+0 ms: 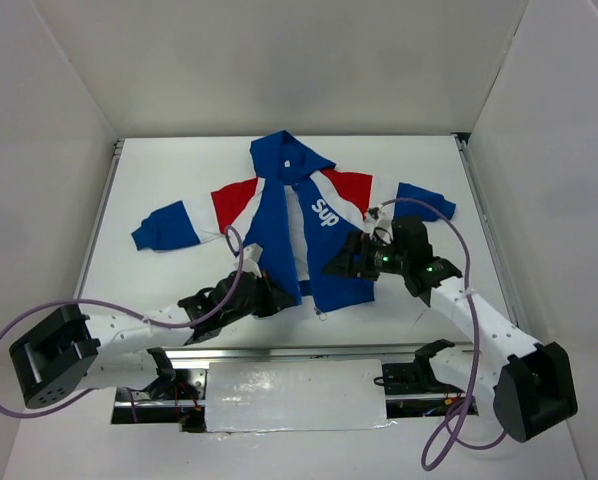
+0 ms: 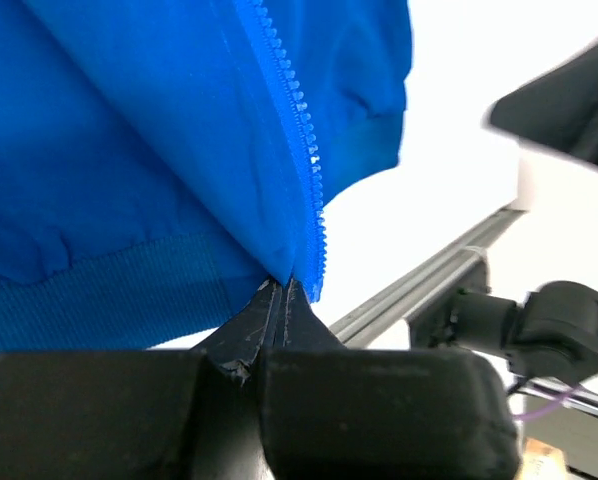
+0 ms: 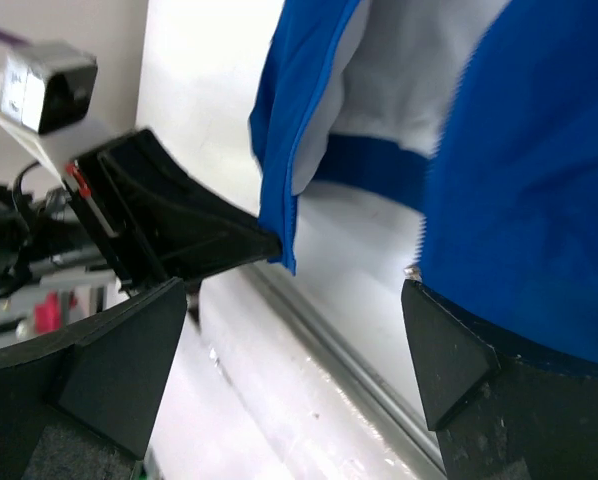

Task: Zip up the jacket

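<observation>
The jacket lies flat on the white table with its hood far from me and its front open, showing the white lining. My left gripper is shut on the bottom corner of one front panel. In the left wrist view the closed fingertips pinch the blue fabric right where the zipper teeth end. My right gripper hovers open over the lower hem of the other panel. In the right wrist view its wide jaws frame bare table, the other panel lies beyond the right finger, and a small metal zipper end shows.
A metal rail runs along the near table edge, just below the hem. A pale plate sits between the arm bases. Purple cables loop off both arms. White walls enclose the table on three sides.
</observation>
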Robot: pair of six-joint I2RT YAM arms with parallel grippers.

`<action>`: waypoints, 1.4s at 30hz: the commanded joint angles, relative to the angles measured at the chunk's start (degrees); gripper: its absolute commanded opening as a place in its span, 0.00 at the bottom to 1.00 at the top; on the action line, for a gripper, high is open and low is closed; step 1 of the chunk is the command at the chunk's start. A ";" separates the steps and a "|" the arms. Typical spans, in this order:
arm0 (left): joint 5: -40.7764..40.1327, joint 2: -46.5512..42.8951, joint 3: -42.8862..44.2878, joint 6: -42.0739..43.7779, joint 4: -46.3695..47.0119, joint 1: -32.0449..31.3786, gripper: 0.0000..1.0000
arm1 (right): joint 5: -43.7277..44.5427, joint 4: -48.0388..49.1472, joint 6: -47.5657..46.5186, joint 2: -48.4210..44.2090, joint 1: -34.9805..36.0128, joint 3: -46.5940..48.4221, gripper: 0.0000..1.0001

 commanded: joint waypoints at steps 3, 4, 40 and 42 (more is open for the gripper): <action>1.18 -4.58 -7.48 -2.97 18.77 0.32 0.00 | -2.51 14.93 4.14 4.47 8.59 -1.32 0.93; 1.27 -4.93 -8.10 -2.97 20.28 0.32 0.00 | -2.33 15.83 5.01 5.09 9.74 -1.40 0.92; -7.52 -21.55 -14.62 -2.00 8.87 0.84 0.00 | 48.03 -18.09 8.62 23.91 31.20 8.18 0.00; -7.35 -21.46 -14.53 -1.65 8.52 0.84 0.00 | 47.33 -17.74 9.06 24.87 31.38 7.39 0.00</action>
